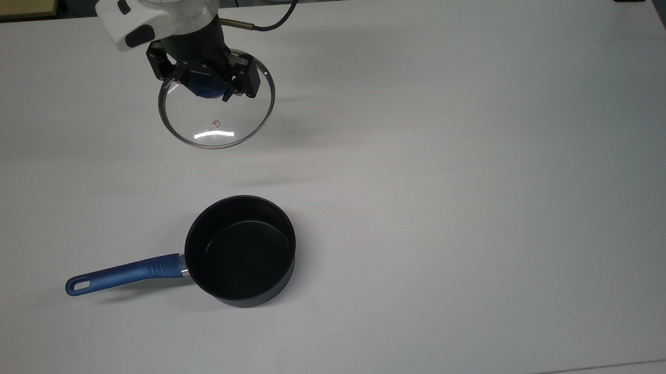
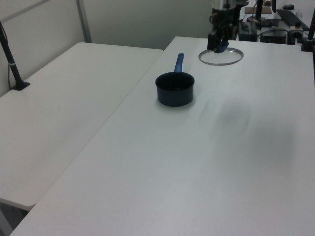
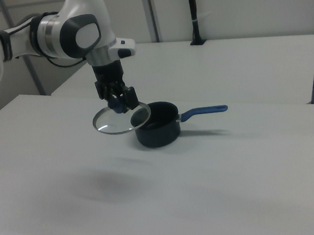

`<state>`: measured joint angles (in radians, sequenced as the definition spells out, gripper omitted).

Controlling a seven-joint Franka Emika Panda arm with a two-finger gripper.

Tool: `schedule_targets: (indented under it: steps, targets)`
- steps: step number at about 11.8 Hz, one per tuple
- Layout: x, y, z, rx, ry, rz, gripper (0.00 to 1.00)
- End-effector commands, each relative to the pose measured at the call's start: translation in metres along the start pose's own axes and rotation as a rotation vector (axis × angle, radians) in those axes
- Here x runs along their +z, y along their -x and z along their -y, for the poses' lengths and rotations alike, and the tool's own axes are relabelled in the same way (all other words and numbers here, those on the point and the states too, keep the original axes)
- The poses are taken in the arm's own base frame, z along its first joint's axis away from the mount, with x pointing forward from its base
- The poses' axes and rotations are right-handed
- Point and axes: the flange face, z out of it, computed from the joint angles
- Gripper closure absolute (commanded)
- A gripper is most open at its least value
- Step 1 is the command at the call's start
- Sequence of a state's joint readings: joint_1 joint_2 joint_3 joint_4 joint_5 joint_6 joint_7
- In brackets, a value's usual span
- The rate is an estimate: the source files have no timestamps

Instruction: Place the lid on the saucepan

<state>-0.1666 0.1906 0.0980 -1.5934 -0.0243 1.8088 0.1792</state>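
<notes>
In the top view the saucepan point(image 1: 240, 250) sits nearest on the white table point(image 1: 478, 175), nothing inside its dark bowl, with the long blue handle point(image 1: 122, 274) running out toward the top view's left, hole end farthest from the pan. Farther back and well apart from it, the lid point(image 1: 217, 116) hangs level in the air, and the gripper point(image 1: 207, 85) is clamped onto its blue knob point(image 1: 206, 87).

Overhead, plus opposing side views (oblique).
</notes>
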Motion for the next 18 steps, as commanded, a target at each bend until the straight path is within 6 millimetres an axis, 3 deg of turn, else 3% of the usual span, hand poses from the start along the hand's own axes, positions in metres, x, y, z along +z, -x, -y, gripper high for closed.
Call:
schedule_targets:
  steps: [1, 12, 18]
  targets:
    - [-0.011, 0.001, 0.0, 0.005, 0.019, 0.006, 0.56]
    - [-0.008, 0.001, -0.001, -0.001, 0.023, 0.01, 0.56]
    - [0.053, 0.029, -0.019, -0.127, 0.117, 0.151, 0.56]
